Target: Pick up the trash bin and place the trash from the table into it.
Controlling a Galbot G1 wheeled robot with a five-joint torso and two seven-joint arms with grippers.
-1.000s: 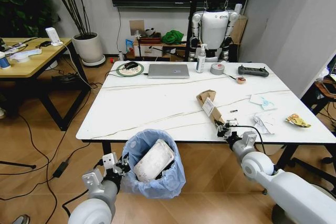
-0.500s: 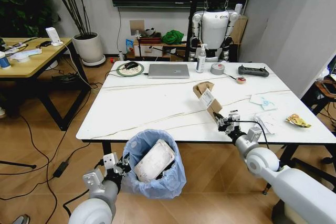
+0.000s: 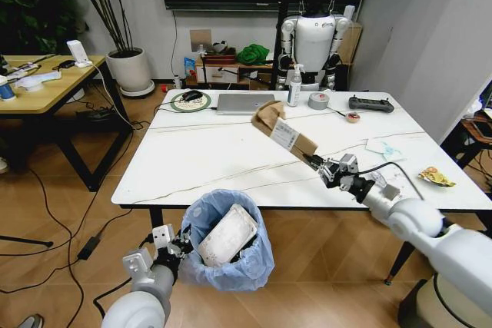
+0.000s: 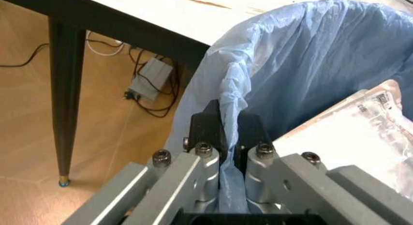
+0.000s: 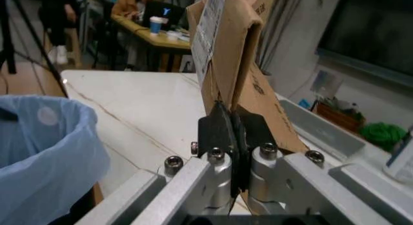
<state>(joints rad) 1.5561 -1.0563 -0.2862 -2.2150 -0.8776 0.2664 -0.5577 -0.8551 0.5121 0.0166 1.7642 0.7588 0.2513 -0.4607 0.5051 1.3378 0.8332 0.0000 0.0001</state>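
Observation:
The trash bin [image 3: 224,239] with its crinkly light-blue bag [image 4: 303,65] hangs just below the table's near edge, a white packet lying inside. My left gripper [image 3: 175,246] is shut on the bag's rim [image 4: 231,113]. My right gripper [image 3: 319,165] is shut on the torn brown cardboard box [image 3: 283,131], held tilted in the air above the marble table [image 3: 215,159]; the right wrist view shows the box [image 5: 235,65] pinched between the fingers. More trash lies at the table's right: white papers [image 3: 384,149], a small wrapper [image 3: 436,177].
At the table's far side stand a grey laptop [image 3: 244,103], a tape roll [image 3: 318,101], a spray bottle [image 3: 294,87], a black controller [image 3: 370,104] and a mouse on a round pad [image 3: 191,99]. A light-wood desk [image 3: 42,86] is left; cables cross the floor.
My right gripper has lifted the cardboard box off the table and carried it up and to the left. The left gripper and the bin have stayed put.

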